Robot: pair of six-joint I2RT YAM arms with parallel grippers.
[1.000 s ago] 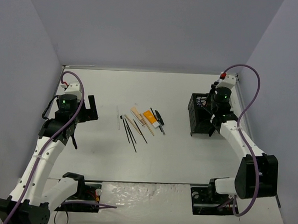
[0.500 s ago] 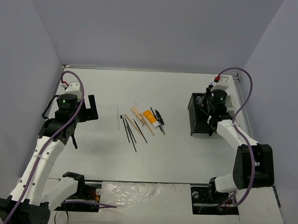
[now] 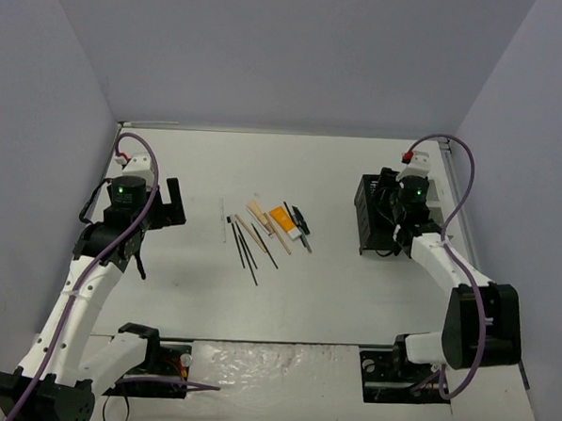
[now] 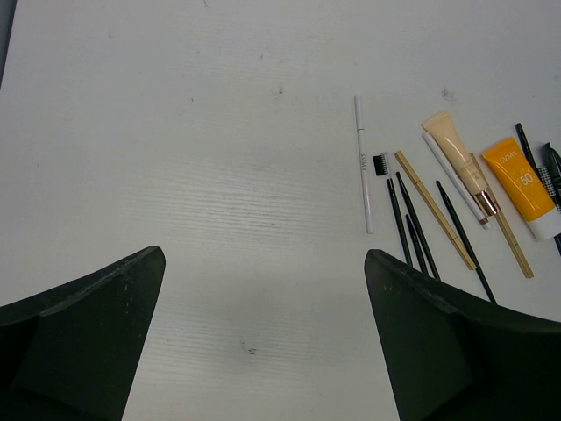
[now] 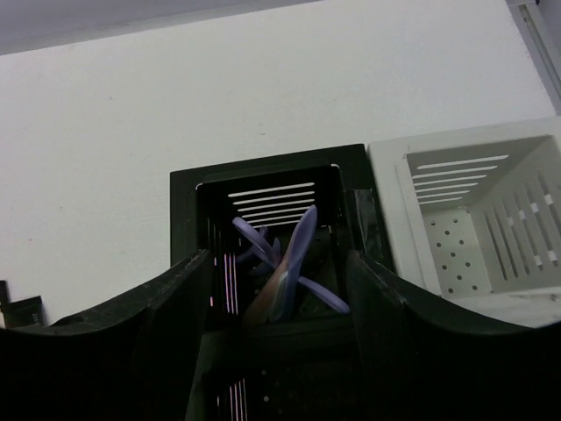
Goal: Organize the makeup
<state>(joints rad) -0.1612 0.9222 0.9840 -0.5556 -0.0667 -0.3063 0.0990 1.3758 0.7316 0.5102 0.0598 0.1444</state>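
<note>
The makeup lies in a loose row at mid-table point(image 3: 266, 230): a white pencil point(image 4: 362, 162), thin black pencils point(image 4: 412, 230), beige sticks point(image 4: 434, 209), a cream tube point(image 4: 458, 151) and an orange-and-white tube point(image 4: 521, 180). The lavender scissor-like tool point(image 5: 294, 254) stands inside the black mesh holder point(image 5: 184, 219). My right gripper point(image 5: 280, 303) is open above that holder point(image 3: 370, 220), a finger on each side of the tool and not touching it. My left gripper point(image 4: 263, 333) is open and empty over bare table, left of the row, as the top view also shows point(image 3: 171, 207).
A white slotted compartment point(image 5: 394, 206) adjoins the black holder on its right and shows nothing inside. The holder stands near the table's right edge. Purple-grey walls enclose the table on the left, back and right.
My right wrist has shifted a little above the black holder and its forearm has swung. The left arm and the makeup row have not moved.
</note>
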